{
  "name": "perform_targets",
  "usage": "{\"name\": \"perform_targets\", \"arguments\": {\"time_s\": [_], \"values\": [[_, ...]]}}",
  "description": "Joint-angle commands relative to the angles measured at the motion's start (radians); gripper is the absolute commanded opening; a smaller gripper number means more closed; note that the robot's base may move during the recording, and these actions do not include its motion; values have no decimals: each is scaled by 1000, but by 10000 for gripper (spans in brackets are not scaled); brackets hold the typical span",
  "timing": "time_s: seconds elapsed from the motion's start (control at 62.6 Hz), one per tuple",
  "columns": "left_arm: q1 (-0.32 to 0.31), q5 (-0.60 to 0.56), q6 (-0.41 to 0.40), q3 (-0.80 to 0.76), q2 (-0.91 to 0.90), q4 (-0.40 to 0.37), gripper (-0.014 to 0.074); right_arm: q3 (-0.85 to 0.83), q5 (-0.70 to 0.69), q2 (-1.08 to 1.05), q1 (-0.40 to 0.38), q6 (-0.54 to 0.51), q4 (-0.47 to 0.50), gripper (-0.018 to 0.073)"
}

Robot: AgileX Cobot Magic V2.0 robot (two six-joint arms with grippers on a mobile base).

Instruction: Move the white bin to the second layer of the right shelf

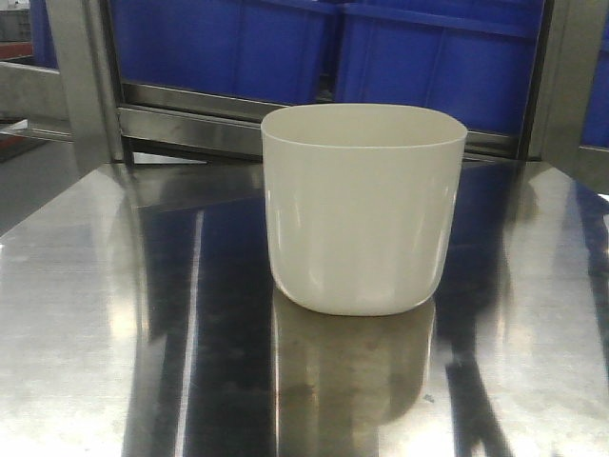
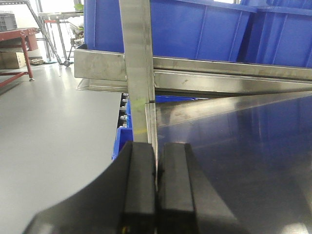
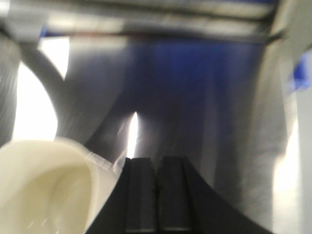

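Ok so the white bin (image 1: 363, 214) is sitting upright, about mid-way across the shiny steel surface (image 1: 86, 314), a bit toward the back. The blue crates (image 1: 238, 43) are on the rack behind it and well apart from it. It looks empty to me.

Neither arm has it. The left claw (image 2: 156, 195) is clenched on nothing, pads pressed together, out by the surface's left edge in line with a steel post (image 2: 139, 73). The right claw (image 3: 156, 195) is clenched and empty too. That view is blurry, but the bin's rim shows just beside it, low on the left.

So I'd say the job is at the reach-and-grab stage, nothing lifted yet. How I'd do it:

- Spread the right claw before closing in, since it's the nearer one.
- Don't squeeze the outside. The walls are smooth, taper downward and have no handles, so it'd likely squirt out.
- Pinch the rim instead, one finger inside and one outside, pushed down past the lip.
- Come in slowly, because a light tub on slick steel will probably skate away or tip if nudged.
- Lift straight up before swinging over.

I can't pick out the right shelf second layer in any view, so no idea about clearance there.
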Motion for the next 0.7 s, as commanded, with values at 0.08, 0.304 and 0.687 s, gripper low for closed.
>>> {"name": "perform_targets", "arguments": {"time_s": [0.08, 0.304, 0.687], "values": [[-4, -85, -4, 37, -14, -5, 85, -84, 4, 86, 90, -17, 12, 48], [-4, -85, -4, 37, -14, -5, 85, -84, -5, 120, 137, -17, 9, 48], [-4, -85, -4, 37, -14, -5, 85, -84, 13, 115, 147, -64, 5, 628]]}}
